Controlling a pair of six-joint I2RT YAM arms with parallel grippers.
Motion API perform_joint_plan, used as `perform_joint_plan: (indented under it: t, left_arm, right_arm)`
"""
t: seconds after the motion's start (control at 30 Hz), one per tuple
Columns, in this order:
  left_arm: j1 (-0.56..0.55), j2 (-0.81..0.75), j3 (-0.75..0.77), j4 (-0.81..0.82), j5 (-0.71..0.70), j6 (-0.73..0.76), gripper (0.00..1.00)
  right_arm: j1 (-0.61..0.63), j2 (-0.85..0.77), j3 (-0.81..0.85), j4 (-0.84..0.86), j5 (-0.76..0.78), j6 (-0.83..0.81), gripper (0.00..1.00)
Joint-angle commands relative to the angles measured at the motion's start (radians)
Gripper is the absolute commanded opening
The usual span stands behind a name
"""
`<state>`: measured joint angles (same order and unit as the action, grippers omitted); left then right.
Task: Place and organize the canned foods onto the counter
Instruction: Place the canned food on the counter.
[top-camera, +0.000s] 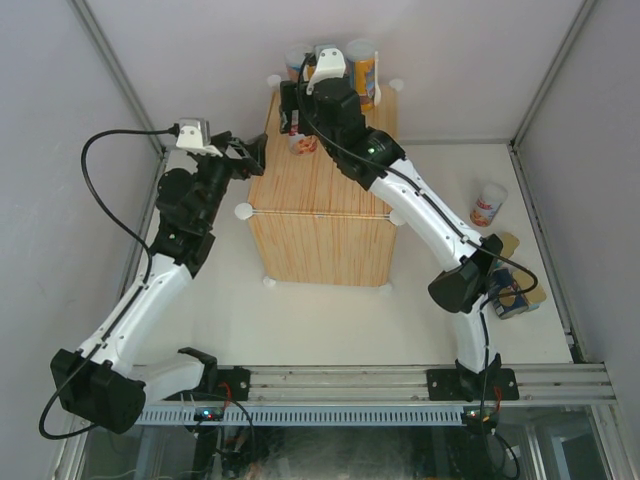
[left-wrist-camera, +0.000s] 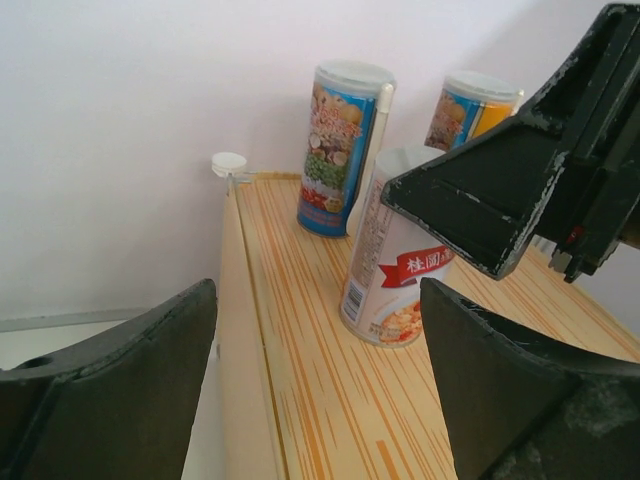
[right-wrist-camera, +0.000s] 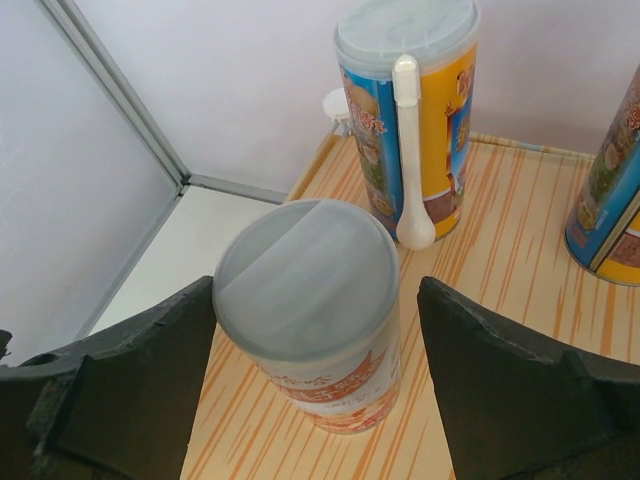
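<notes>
Wood-grain counter (top-camera: 320, 240) fills the middle of my top view. My right gripper (top-camera: 297, 128) hangs over its far left part, jaws spread around a short white-red can (top-camera: 303, 144) standing there. Two tall blue-orange cylinders (top-camera: 362, 72) stand upright along the counter's far edge. My left gripper (top-camera: 256, 152) sits just off the counter's left side, spread wide and holding nothing. Right of the counter, on the table (top-camera: 330, 320), a second white-red can (top-camera: 488, 204) stands. Flat gold-blue tins (top-camera: 515, 297) lie nearer the arm bases, partly hidden by my right arm.

From the left wrist, the short can stands upright on the counter beyond my open fingers (left-wrist-camera: 110, 390), not between them.

From the right wrist, that can's grey lid (right-wrist-camera: 300, 275) sits between both fingers (right-wrist-camera: 500, 390) with a slim gap on the right side only, so it is released. Behind it on the counter, one cylinder carries a white spoon (right-wrist-camera: 408, 150).
</notes>
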<state>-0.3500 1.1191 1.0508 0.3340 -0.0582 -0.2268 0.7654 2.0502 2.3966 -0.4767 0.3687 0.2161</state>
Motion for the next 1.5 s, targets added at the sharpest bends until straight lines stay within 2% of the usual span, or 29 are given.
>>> perform_joint_plan:
  t: [0.0,0.57,0.87,1.13,1.2,1.47]
  left_arm:
    - [-0.002,-0.028,-0.029,0.062,0.062,0.003,0.86]
    - [-0.094,0.002,-0.016,0.02,0.073,0.121,0.86]
    - [-0.118,0.085,0.062,-0.007,0.064,0.121,0.86]
    - [-0.127,0.173,0.159,-0.027,0.044,0.119,0.86]
    - [-0.16,0.192,0.181,-0.031,0.032,0.121,0.86]
    - [-0.179,0.269,0.246,-0.046,0.009,0.104,0.86]
  right_arm:
    - [0.001,-0.089,-0.018,0.065,0.017,0.01,0.79]
    - [-0.005,-0.26,-0.188,0.122,0.047,0.006,0.8]
    - [-0.061,-0.466,-0.385,0.153,0.119,0.032,0.8]
    - [-0.165,-0.656,-0.588,0.141,0.165,0.1,0.8]
    - [-0.215,-0.696,-0.635,0.121,0.164,0.137,0.8]
    - [-0.398,-0.815,-0.808,0.08,0.152,0.233,0.8]
